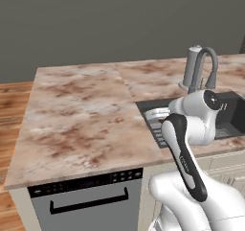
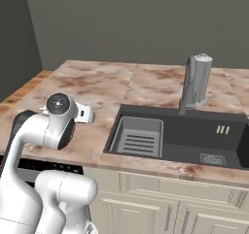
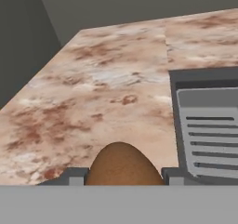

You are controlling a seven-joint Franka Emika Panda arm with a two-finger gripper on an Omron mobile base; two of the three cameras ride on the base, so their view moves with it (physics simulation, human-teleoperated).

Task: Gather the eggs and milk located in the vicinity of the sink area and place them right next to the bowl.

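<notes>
The jaws clench a brown egg (image 3: pixel 122 166). Sink (image 3: pixel 207 125) lies at three o'clock, set in the marbled worktop (image 3: pixel 102 83).

The arm (image 1: pixel 184 153) bends forward at its elbow, its hand (image 3: pixel 122 177) clamped on an egg (image 3: pixel 122 167).

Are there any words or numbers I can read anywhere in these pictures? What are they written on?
No text here can be read.
Arm: small pale marks on its dark link, too blurred to read.
Dishwasher panel: tiny light marks, too small to read.
Egg, sink, faucet, counter: no writing.
</notes>
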